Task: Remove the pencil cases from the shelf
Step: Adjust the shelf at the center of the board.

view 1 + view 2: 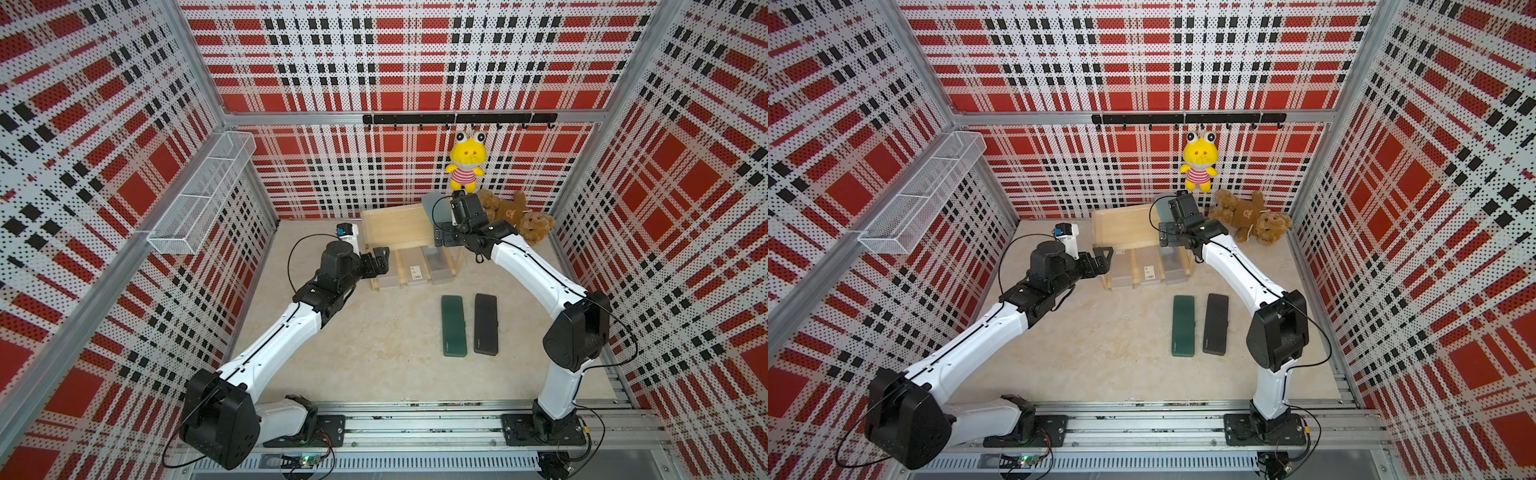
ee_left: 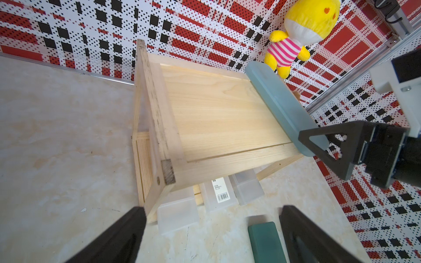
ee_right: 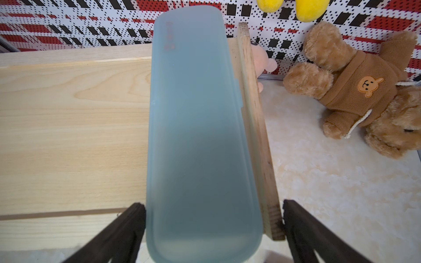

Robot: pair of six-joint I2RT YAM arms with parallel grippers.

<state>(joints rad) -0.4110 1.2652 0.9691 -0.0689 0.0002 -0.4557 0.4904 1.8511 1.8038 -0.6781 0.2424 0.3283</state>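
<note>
The pale wood shelf (image 1: 397,226) (image 1: 1125,228) stands at the back of the table. A light teal-blue pencil case (image 3: 196,127) (image 2: 280,102) lies along the right side of its top board. My right gripper (image 3: 214,211) (image 1: 440,239) is open at the case's near end, one finger on each side of the case and the shelf's side rim. Three frosted cases (image 1: 417,270) (image 2: 218,191) lie side by side on the lower board. A dark green case (image 1: 454,325) and a black case (image 1: 486,324) lie flat on the table. My left gripper (image 2: 213,209) (image 1: 380,259) hangs open and empty by the shelf's front left corner.
A brown teddy bear (image 1: 515,216) (image 3: 355,91) lies on the table right of the shelf. A yellow plush (image 1: 465,162) hangs from the black hook rail (image 1: 415,119) behind it. A white wire-mesh basket (image 1: 203,195) is fixed to the left wall.
</note>
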